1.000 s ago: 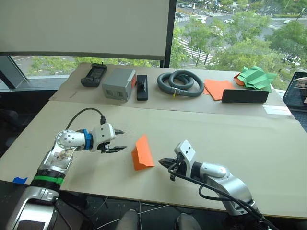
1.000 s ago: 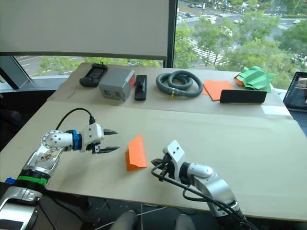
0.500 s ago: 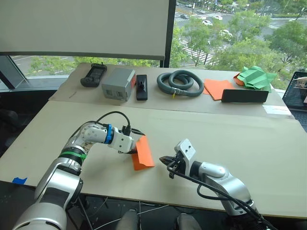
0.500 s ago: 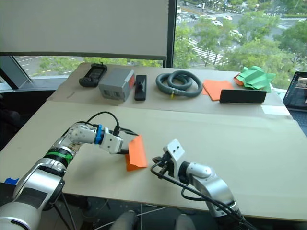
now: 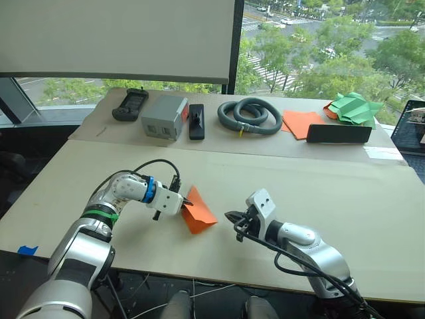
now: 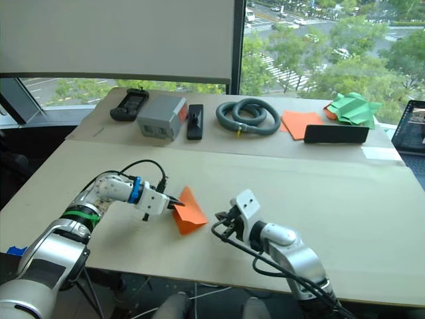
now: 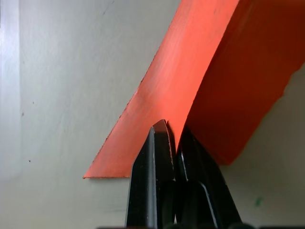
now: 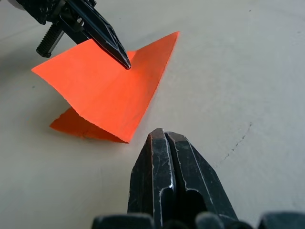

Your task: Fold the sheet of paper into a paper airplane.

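Head pair looks down; wrists near table [image 5: 372,199]

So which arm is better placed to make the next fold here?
Left, probably: the left gripper is already shut on the sheet of paper, while the right gripper sits shut beside it, apart from it.

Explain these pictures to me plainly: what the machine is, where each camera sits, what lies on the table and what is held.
This is a humanoid robot with two arms ending in two-fingered black grippers. Two pictures come from cameras in its head, looking down over the beige table; two come from cameras on its wrists. The left gripper is shut on the folded bright orange sheet of paper. The right gripper, shut and holding nothing, sits beside the paper without touching it. Along the far edge lie a black handheld device, a grey box, a coiled grey hose, flat orange paper and green paper shapes.
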Robot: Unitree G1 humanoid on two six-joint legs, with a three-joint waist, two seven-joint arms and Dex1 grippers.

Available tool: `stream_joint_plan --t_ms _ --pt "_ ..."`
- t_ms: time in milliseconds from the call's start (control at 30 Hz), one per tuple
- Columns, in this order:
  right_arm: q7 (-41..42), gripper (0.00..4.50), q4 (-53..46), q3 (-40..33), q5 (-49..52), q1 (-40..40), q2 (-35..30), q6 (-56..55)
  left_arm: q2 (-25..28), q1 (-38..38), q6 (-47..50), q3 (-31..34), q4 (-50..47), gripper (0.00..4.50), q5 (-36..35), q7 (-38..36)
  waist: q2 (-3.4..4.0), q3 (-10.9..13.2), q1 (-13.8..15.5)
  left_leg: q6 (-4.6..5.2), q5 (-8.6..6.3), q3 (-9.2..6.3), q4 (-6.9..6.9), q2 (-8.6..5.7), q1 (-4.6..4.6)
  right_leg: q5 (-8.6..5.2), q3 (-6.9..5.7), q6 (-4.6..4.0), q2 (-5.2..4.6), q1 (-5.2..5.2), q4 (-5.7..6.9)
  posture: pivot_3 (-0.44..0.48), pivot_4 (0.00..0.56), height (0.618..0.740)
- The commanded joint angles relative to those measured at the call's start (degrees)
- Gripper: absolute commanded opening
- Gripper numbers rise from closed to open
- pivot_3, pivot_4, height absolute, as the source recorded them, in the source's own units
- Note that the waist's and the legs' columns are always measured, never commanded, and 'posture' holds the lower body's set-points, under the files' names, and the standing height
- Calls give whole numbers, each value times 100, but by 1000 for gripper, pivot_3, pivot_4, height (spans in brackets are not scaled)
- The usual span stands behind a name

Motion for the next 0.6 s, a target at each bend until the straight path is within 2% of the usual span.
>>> stream_joint_plan --t_ms 33,100,167,233,333,367,467,600 --pt "-114 0 -347 -292 155 -112 -10 5 134 493 1759 230 -1454 26 -340 -138 3 1 -22 0 0 0 0 0 2 0 1 -1 0 3 0 0 150 702" --pt "-165 0 -389 -373 132 -90 -42 13 206 1036 3579 325 -3008 26 -613 -394 11 2 -61 -1 -1 -1 -1 1 3 -1 3 -2 0 4 0 0 150 702" --pt "-200 0 -409 -435 77 -74 -99 -9 112 1499 5812 387 -4748 26 -828 -360 15 3 -69 -2 -1 -2 -1 1 8 -3 5 -5 0 7 2 0 150 702" --pt "-213 0 -398 -447 39 -74 -148 -48 43 1760 7292 347 -5797 26 -792 -217 18 5 -56 -2 -1 -3 -1 1 6 -4 6 -8 0 9 3 0 150 702" --pt "-176 0 -322 -381 -23 -112 -223 -140 182 2040 7797 88 -6240 26 -449 -81 22 5 -65 -9 -6 -3 -2 1 14 -17 5 -32 2 7 3 0 150 702" --pt "-173 293 -296 -364 -55 -128 -244 -177 153 2068 7974 69 -6273 8 -438 34 28 8 -77 -33 -21 -3 -3 1 19 -33 5 -60 1 9 3 0 150 702" --pt "-201 1270 -254 -436 -105 -173 -295 -375 224 2084 7974 -39 -6213 846 -293 262 26 10 -78 -41 -26 -6 -3 1 32 -35 2 -63 2 10 7 0 150 702" --pt "80 2666 -416 -495 13 -175 -507 -540 218 2046 8079 175 -6373 2213 -624 272 26 10 -70 -42 -27 -6 -1 1 44 -37 3 -65 2 10 3 0 150 702"
